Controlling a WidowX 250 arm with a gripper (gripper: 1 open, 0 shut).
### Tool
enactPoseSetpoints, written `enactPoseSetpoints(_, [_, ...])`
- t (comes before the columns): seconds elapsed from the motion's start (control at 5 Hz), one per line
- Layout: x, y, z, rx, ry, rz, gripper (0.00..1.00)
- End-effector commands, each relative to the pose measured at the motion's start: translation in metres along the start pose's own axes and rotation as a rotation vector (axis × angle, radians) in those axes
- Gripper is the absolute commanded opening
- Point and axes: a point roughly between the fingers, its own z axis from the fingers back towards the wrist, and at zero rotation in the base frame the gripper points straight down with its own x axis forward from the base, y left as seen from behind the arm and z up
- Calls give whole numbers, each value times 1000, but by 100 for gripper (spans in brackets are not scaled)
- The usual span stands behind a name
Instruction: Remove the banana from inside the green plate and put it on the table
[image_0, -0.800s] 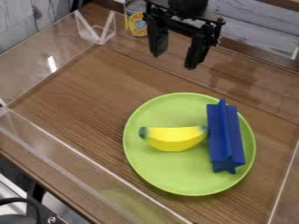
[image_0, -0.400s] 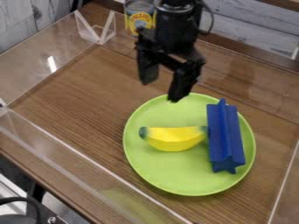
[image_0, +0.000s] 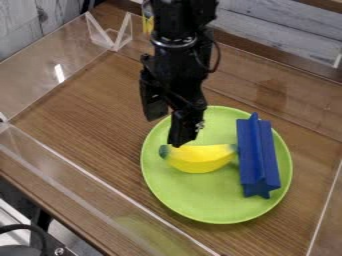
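The yellow banana (image_0: 202, 158) with its green tip lies in the middle of the round lime-green plate (image_0: 201, 204) on the wood-grain table (image_0: 80, 120). A blue ridged block (image_0: 257, 156) lies in the plate to the banana's right. My black gripper (image_0: 166, 118) points down over the plate's upper-left part, just above the banana's left end. Its two fingers stand apart with nothing between them. No contact with the banana shows.
Clear acrylic walls (image_0: 40, 170) ring the table on the left, front and right. A clear stand (image_0: 110, 35) sits at the back left. The arm's body (image_0: 181, 30) rises behind the plate.
The gripper has come down from the back of the table toward the camera and to the left, ending low over the banana's left end. Its jaws stayed open. The banana and block have not moved.
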Motion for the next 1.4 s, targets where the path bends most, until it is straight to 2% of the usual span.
enactPoseSetpoints(0.0, [1,2,4,15,-59,-11,100])
enactPoseSetpoints(0.4, [-3,4,-12,12,-109,-15,100])
enactPoseSetpoints(1.2, [-5,12,-39,-6,-183,-44,100])
